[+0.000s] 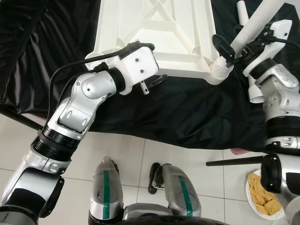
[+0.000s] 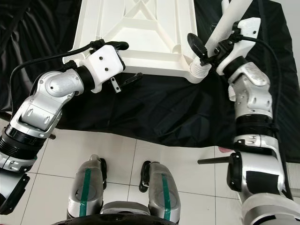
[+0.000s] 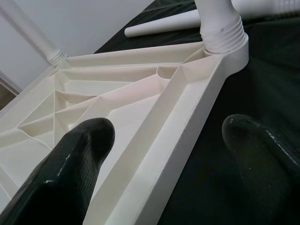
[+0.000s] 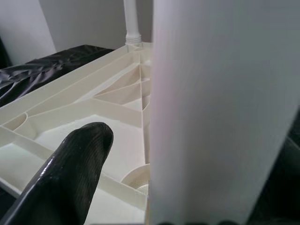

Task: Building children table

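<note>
An upturned white plastic tabletop lies on black cloth. The right end effector is open around a leg in its corner socket; the left end effector, open, straddles the rim. Light, rigid, slippery plastic: best gripped low.

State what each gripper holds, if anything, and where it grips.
The right gripper holds nothing, its jaws open around the white table leg just above its ribbed base. The left gripper holds nothing, its jaws open astride the tabletop's rim.
</note>
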You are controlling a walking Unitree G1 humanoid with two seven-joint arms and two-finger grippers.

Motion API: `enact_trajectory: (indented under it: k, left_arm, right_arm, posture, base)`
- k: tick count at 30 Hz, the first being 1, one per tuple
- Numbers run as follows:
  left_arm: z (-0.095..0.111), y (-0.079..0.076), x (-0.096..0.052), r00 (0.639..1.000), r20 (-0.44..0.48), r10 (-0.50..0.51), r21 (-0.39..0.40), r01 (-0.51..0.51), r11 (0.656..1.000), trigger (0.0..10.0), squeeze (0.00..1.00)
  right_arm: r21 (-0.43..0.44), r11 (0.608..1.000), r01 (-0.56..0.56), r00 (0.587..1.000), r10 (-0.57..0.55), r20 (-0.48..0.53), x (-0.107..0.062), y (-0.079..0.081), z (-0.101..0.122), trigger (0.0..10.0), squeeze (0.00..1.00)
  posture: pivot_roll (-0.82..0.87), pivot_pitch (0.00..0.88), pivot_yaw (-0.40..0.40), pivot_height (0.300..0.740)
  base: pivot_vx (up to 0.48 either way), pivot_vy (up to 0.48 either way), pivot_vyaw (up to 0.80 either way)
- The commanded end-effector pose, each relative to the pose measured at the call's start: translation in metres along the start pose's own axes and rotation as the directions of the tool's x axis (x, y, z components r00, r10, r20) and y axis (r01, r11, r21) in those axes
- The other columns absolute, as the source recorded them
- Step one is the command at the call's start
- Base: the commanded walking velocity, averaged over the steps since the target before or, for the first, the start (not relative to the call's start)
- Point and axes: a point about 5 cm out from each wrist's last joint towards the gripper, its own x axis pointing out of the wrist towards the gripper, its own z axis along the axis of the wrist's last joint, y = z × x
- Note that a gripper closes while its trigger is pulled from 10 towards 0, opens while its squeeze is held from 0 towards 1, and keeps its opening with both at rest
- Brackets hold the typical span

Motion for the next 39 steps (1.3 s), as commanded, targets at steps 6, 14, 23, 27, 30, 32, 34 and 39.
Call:
enact_trajectory:
  k: [6,14,23,27,30,32,34,39]
  left_arm:
    - [0.000,-0.001,0.001,1.000,0.004,-0.017,-0.003,0.017,1.000,10.0,0.00]
    - [0.001,-0.002,0.001,1.000,0.005,-0.019,-0.004,0.019,1.000,10.0,0.00]
    - [0.000,0.000,0.000,1.000,0.002,-0.012,-0.003,0.012,1.000,10.0,0.00]
    - [0.001,0.000,0.000,1.000,0.002,-0.010,-0.003,0.010,1.000,10.0,0.00]
    - [0.000,0.001,0.000,1.000,0.002,-0.011,-0.003,0.011,1.000,10.0,0.00]
    - [0.000,0.001,0.000,1.000,0.002,-0.012,-0.003,0.012,1.000,10.0,0.00]
    - [0.001,0.001,0.001,1.000,0.005,-0.013,-0.002,0.013,1.000,10.0,0.00]
    - [0.001,0.001,0.002,1.000,0.007,-0.012,-0.001,0.012,1.000,10.0,0.00]
  right_arm:
    - [0.037,0.999,-0.016,1.000,0.016,0.023,-0.009,-0.002,0.003,0.0,0.00]
    - [0.042,0.998,-0.045,0.999,0.044,0.027,-0.012,-0.002,0.005,0.0,0.00]
    - [-0.132,0.975,-0.178,0.984,0.179,-0.005,-0.011,0.028,0.002,0.0,0.00]
    - [-0.210,0.949,-0.236,0.972,0.234,-0.033,-0.011,0.040,0.000,0.0,0.00]
    - [-0.224,0.948,-0.228,0.973,0.227,-0.028,-0.012,0.037,0.003,0.0,0.00]
    - [-0.231,0.952,-0.199,0.980,0.200,-0.018,-0.011,0.032,0.005,0.0,0.00]
    - [-0.202,0.971,-0.130,0.991,0.132,-0.004,-0.010,0.021,0.007,0.0,0.00]
    - [-0.174,0.977,-0.121,0.993,0.117,-0.030,-0.009,0.023,0.000,10.0,0.00]
  posture:
    - [0.12,0.099,-0.056,0.740]
    - [0.11,0.104,-0.056,0.740]
    - [0.12,0.106,-0.058,0.740]
    - [0.12,0.107,-0.056,0.740]
    - [0.11,0.106,-0.055,0.740]
    - [0.11,0.106,-0.055,0.740]
    - [0.11,0.104,-0.056,0.740]
    - [0.11,0.104,-0.057,0.740]
  base:
    - [0.000,0.000,0.00]
    - [0.000,0.000,0.00]
    - [0.000,0.000,0.00]
    - [0.000,0.000,0.00]
    - [0.000,0.000,0.00]
    - [0.000,0.000,0.00]
    - [0.000,0.000,0.00]
    - [0.000,0.000,0.00]
